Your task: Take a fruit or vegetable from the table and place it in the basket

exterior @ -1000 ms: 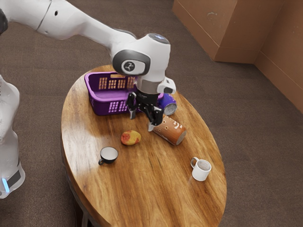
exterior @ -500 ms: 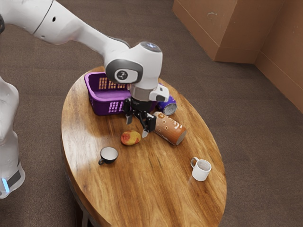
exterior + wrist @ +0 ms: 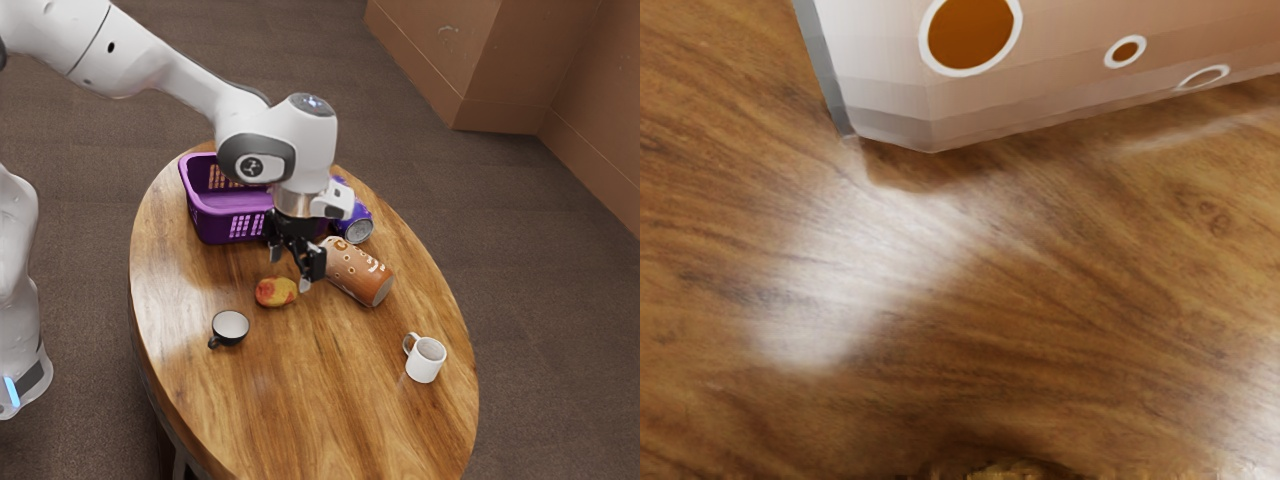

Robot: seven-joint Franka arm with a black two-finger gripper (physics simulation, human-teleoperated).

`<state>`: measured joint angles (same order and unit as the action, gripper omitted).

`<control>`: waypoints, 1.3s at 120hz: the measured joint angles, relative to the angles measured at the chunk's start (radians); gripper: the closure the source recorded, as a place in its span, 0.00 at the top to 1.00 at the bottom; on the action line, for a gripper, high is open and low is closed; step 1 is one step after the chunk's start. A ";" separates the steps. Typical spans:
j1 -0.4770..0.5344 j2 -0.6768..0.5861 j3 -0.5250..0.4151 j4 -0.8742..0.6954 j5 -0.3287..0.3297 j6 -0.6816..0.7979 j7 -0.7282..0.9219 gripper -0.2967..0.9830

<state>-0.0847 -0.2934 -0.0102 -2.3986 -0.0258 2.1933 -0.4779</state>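
In the exterior view my gripper (image 3: 290, 270) hangs over the table, its two fingertips well apart and nothing between them. A red-and-yellow fruit (image 3: 276, 292) lies on the wood just beside and below the fingertips, apart from them. The purple basket (image 3: 217, 222) stands behind the gripper at the table's far end, its right part partly hidden by the hand. In the wrist view, something yellowish-brown (image 3: 1010, 470) shows at the lower edge; I cannot tell for certain what it is.
An orange-brown can (image 3: 360, 273) lies close to the gripper on the exterior view's right; its side (image 3: 1060, 60) shows in the wrist view. Behind it is a purple can (image 3: 355, 224). A dark cup (image 3: 230, 328) and a white mug (image 3: 425, 359) stand nearer the exterior view's front.
My hand has moved toward the exterior view's left and slightly down, away from the orange-brown can and closer to the fruit. The objects have stayed where they were.
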 joint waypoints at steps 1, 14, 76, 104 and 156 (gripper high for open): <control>0.000 -0.001 0.000 -0.001 0.000 0.000 0.000 0.75; 0.008 0.001 -0.002 -0.016 -0.004 0.004 0.004 0.75; 0.026 0.004 -0.018 -0.043 -0.009 0.043 0.012 0.75; 0.027 -0.017 -0.029 -0.058 -0.009 0.047 0.009 0.75; 0.040 -0.072 -0.081 -0.125 -0.068 0.049 -0.006 0.75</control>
<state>-0.0447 -0.3651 -0.0916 -2.5232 -0.0933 2.2423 -0.4840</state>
